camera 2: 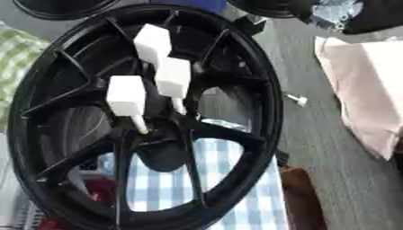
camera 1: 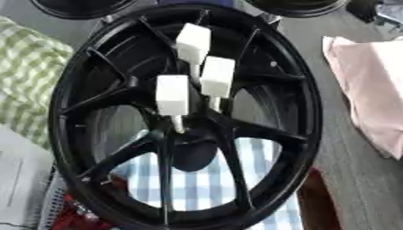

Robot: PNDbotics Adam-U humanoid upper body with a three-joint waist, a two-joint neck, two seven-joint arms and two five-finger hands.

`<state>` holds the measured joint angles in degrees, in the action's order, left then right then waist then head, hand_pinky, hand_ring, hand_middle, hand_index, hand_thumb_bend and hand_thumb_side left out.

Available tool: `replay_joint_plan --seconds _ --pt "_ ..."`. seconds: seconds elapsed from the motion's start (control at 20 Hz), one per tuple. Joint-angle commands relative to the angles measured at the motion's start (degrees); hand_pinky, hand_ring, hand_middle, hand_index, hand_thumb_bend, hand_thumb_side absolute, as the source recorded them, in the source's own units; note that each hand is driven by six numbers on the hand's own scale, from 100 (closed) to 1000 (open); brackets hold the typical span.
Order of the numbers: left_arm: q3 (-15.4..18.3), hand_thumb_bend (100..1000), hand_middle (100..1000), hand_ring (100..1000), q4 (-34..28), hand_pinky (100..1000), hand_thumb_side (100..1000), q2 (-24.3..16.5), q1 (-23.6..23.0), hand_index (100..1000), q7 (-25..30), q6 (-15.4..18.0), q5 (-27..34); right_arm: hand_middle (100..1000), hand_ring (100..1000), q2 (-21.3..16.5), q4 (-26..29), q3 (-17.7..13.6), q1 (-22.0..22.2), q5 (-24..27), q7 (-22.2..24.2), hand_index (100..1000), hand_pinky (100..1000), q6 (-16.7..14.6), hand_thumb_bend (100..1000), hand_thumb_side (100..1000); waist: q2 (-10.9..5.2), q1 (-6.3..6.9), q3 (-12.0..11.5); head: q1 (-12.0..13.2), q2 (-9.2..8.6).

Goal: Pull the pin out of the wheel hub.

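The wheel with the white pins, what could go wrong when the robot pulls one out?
The three white pins stand close together in the black wheel, so a hand reaching for one might bump its neighbours. One small white pin already lies on the grey table; a pulled pin could also drop. One of the robot's hands is partly in view.

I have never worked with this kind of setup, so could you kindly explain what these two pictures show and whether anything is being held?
Both pictures come from one stereo camera in a humanoid robot's head, its left and right eyes, looking down at the same moment. Filling the view is a black wheel hub with spokes. Three white pins with blocky heads stand near its centre. Through the spokes you see blue checked cloth. A pink cloth lies to the right, and a small white piece lies loose on the grey table. Only part of one robot hand shows, at the top right, and nothing is seen to be held.
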<state>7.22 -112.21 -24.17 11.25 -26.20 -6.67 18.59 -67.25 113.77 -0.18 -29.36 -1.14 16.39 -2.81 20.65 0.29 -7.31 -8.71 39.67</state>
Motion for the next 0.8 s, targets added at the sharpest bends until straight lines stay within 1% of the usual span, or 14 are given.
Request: replay_joint_plan --seconds 0.05,0.4,0.6,0.8 --pt "0.1 531 612 673 -0.6 650 641 -2.0 0.6 732 0.4 0.0 -0.2 795 845 -4.4 0.8 0.4 -2.2 -0.8 4.6 806 917 -2.9 480 456 -1.92 -0.93 -0.3 -0.3 -0.63" --pt "-0.3 530 612 672 -0.5 651 642 -2.5 0.9 732 0.8 -0.1 -0.2 802 859 -6.5 0.8 3.7 -6.5 -2.6 16.1 807 921 -9.5 531 501 -1.63 -1.86 -1.1 -0.6 -1.06" --pt "-0.5 529 612 671 -0.5 651 642 -2.7 1.2 732 1.0 -0.2 -0.2 803 861 -6.4 0.8 5.9 -8.9 -3.9 20.8 806 922 -12.9 532 525 -1.45 -2.2 -1.5 -0.9 -1.32" --pt "-0.6 528 612 670 -0.5 651 643 -2.9 1.3 732 1.2 -0.3 -0.2 803 862 -5.7 0.8 7.9 -11.7 -4.2 24.1 807 922 -14.5 536 536 -1.4 -2.35 -1.7 -1.2 -1.12"
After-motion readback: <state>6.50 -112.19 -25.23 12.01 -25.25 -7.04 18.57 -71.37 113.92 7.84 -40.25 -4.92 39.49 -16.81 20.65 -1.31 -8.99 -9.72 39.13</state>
